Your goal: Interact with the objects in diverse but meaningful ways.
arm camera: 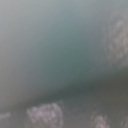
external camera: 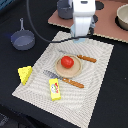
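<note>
Claw (external camera: 80, 38) hangs low over the far edge of the mat (external camera: 95, 85), white arm body above it hiding the fingers; cannot tell how far open it is or whether it holds anything. Wrist view is a grey-green blur with pale mottled patches, nothing in it readable. Tomato (external camera: 67, 62) sits on the tan plate (external camera: 69, 73) at mid-mat, just nearer than the claw and apart from it. Knife (external camera: 84, 58) lies on the far right side of the plate, fork (external camera: 65, 80) on its near side, both with orange handles. Packet (external camera: 54, 89), yellow with red marks, lies flat on the mat nearer than the fork. Cheese (external camera: 24, 74) stands at the mat's left edge, well apart from the claw. Saucepan (external camera: 22, 39) rests on the dark table left of the mat, handle pointing away, far-left of the claw. A dark round container (external camera: 65, 9) and a pale bowl (external camera: 122, 16) sit on the pinkish board (external camera: 107, 27) beyond the mat.
</note>
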Controlling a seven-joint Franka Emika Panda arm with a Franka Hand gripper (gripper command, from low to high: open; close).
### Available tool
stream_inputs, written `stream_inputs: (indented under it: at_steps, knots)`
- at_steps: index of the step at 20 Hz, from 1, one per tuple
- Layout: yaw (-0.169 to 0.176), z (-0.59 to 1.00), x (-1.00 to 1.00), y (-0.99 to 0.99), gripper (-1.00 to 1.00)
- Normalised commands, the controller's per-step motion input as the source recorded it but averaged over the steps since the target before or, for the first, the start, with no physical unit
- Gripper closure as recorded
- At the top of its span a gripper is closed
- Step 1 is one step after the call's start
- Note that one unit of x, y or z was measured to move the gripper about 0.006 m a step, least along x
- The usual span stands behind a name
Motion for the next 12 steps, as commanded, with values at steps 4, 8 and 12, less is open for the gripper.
stream_inputs:
  at_steps: [4,8,12]
  knots:
    - [0.000,-0.14,-0.90,-0.70,1.00]
    - [0.000,-0.18,-0.92,-0.68,1.00]
    - [0.000,-0.20,-0.93,-0.64,1.00]
